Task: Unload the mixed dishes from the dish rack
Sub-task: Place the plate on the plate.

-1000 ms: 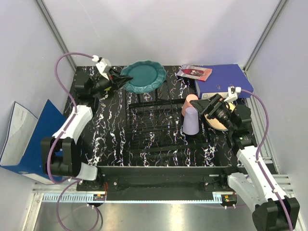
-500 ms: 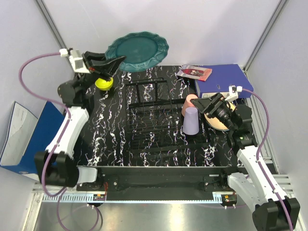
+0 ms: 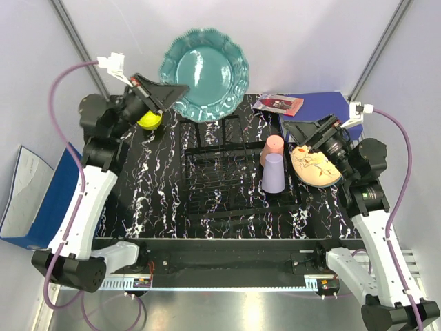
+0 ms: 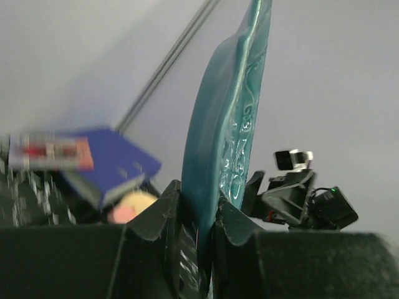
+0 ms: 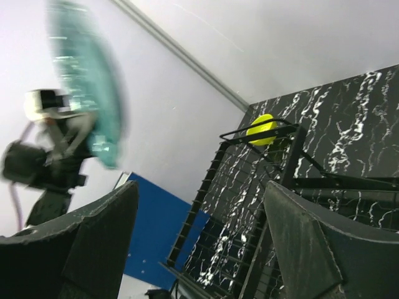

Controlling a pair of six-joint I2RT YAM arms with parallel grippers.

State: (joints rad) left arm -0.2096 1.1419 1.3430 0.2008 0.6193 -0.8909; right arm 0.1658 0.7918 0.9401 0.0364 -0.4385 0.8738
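The teal scalloped plate (image 3: 204,74) hangs high over the table's back, tilted toward the camera. My left gripper (image 3: 178,92) is shut on its lower left rim; the left wrist view shows the plate (image 4: 224,124) edge-on, pinched in the left gripper (image 4: 198,212). The black wire dish rack (image 3: 207,176) sits mid-table with a pink cup (image 3: 273,147) and a lavender cup (image 3: 273,173) upside down at its right side. My right gripper (image 3: 298,133) hovers open and holds nothing, over a cream plate (image 3: 317,167) with small marks. A yellow bowl (image 3: 149,120) rests left of the rack.
A blue binder (image 3: 324,110) and a red-patterned booklet (image 3: 278,104) lie at the back right. Another blue binder (image 3: 34,200) leans off the table's left side. White walls stand close behind the raised plate. The right wrist view shows the rack (image 5: 249,187) and bowl (image 5: 262,128).
My left arm has lifted the teal plate from the rack's back edge, uncovering the yellow bowl. My right gripper has risen, still open.
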